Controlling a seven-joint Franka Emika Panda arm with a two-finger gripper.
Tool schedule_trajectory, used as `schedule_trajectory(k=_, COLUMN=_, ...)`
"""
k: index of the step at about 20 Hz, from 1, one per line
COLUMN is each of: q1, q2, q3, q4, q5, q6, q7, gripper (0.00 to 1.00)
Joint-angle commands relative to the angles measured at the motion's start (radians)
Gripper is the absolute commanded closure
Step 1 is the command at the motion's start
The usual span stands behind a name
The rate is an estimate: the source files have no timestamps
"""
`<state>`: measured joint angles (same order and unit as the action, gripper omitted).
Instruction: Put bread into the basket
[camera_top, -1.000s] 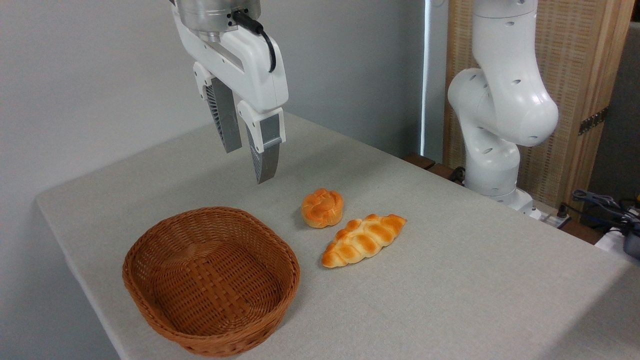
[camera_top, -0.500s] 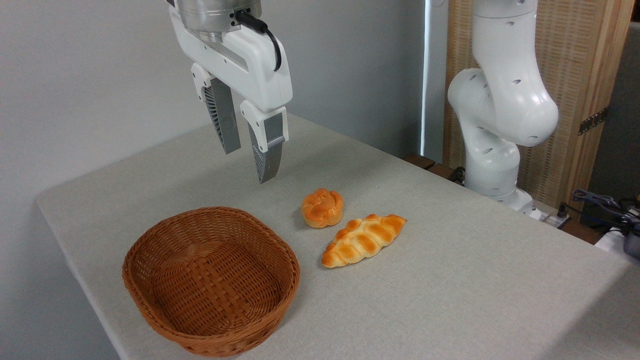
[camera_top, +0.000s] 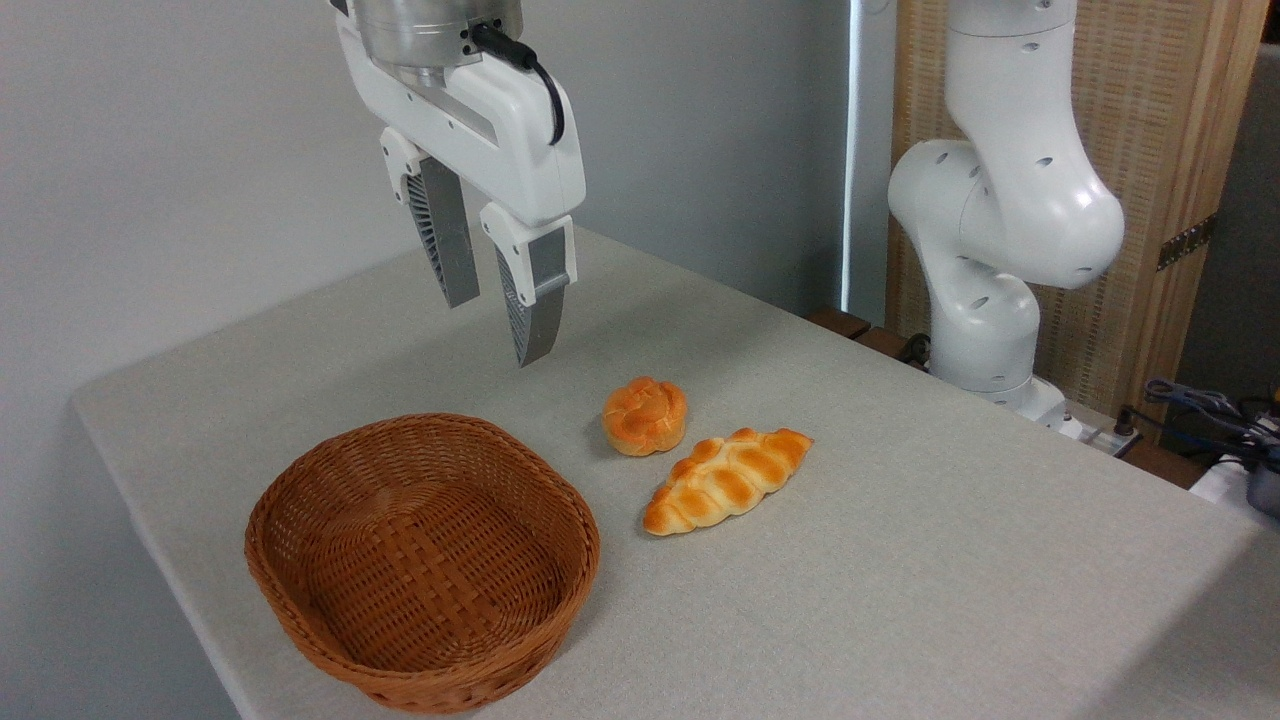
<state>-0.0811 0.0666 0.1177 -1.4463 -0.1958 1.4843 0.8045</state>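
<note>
We see the robot's gripper (camera_top: 497, 330) hanging in the air above the grey table (camera_top: 900, 560), its two ribbed fingers (camera_top: 447, 250) pointing down with a wide gap between them and nothing held. It sits above the bare stretch of table behind the basket (camera_top: 420, 560) and to the left of the small round bun (camera_top: 645, 414), clear of everything below.

The bread (camera_top: 727, 480), a long braided loaf with golden-orange bumps and paler creases, lies flat on the table, angled from lower left to upper right. We find it just to the right of the basket and just in front of the bun, near both but touching neither as far as we can tell. The oval wicker basket stands upright near the table's left front corner, with only its woven floor showing inside.

At the right, the white arm (camera_top: 1000, 220) rises from its base at the table's far edge, in front of a woven panel (camera_top: 1150, 150). Some cables (camera_top: 1200, 405) lie at the far right.
</note>
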Motion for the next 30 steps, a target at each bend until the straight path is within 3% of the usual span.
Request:
schedule_trajectory(k=1, q1=0.034, q2=-0.007, q3=-0.038, q4=0.001, q5=0.004, q6=-0.013, q7=-0.016, gripper=0.00)
schedule_trajectory(k=10, q1=0.034, q2=-0.004, q3=-0.043, q4=-0.005, q5=0.007, q6=-0.022, q7=-0.004, gripper=0.00)
schedule_trajectory(k=13, q1=0.030, q2=-0.025, q3=-0.046, q4=-0.058, q5=0.009, q6=-0.013, q7=-0.002, gripper=0.00)
schedule_trajectory(k=19, q1=0.030, q2=-0.258, q3=-0.050, q4=-0.377, q5=0.024, q6=0.063, q7=0.001, gripper=0.00)
schedule_trajectory(k=23, q1=0.029, q2=-0.326, q3=-0.050, q4=-0.498, q5=0.044, q6=0.083, q7=0.001, gripper=0.00)
schedule_trajectory(k=30, q1=0.027, q2=-0.413, q3=-0.049, q4=-0.773, q5=0.117, q6=0.315, q7=0.010, gripper=0.00)
